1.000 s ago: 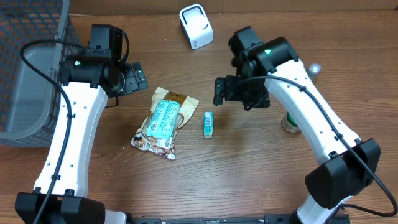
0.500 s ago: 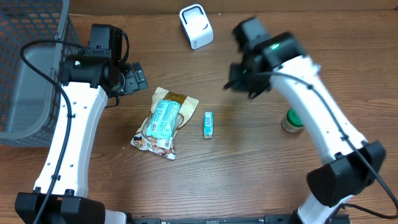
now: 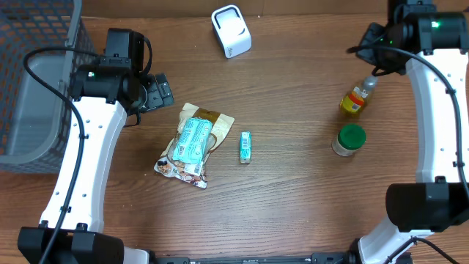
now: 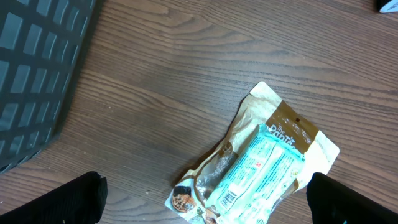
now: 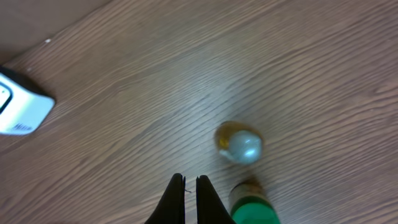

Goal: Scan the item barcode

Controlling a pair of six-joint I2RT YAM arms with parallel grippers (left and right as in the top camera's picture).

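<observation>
Right gripper [image 5: 190, 199] is closed with nothing between its fingers, hovering above the bottle [image 5: 239, 146], which stands upright on the right side of the table [image 3: 293, 205]. No item is held yet, and this bottle looks like the likeliest one to scan, though that is a judgement. It has yellow contents and a pale cap. A green-lidded jar [image 3: 349, 139] stands just near of it, close but apart. The white scanner [image 3: 231, 31] sits at the far centre, well to the left of the bottle. Nearer, a small teal box [image 3: 245, 147] lies flat, and beside it a snack packet [image 3: 193, 143] with a teal wrapper on top. Left gripper [image 3: 160, 92] hangs wide open and empty just beyond the packet's far-left corner, with a grey mesh basket [image 3: 37, 81] at the far left. To do this step well, the right fingers should open before they descend, close around the bottle's body below the cap without nudging the jar, and leave the label uncovered, so the barcode can be turned toward the scanner's face.
</observation>
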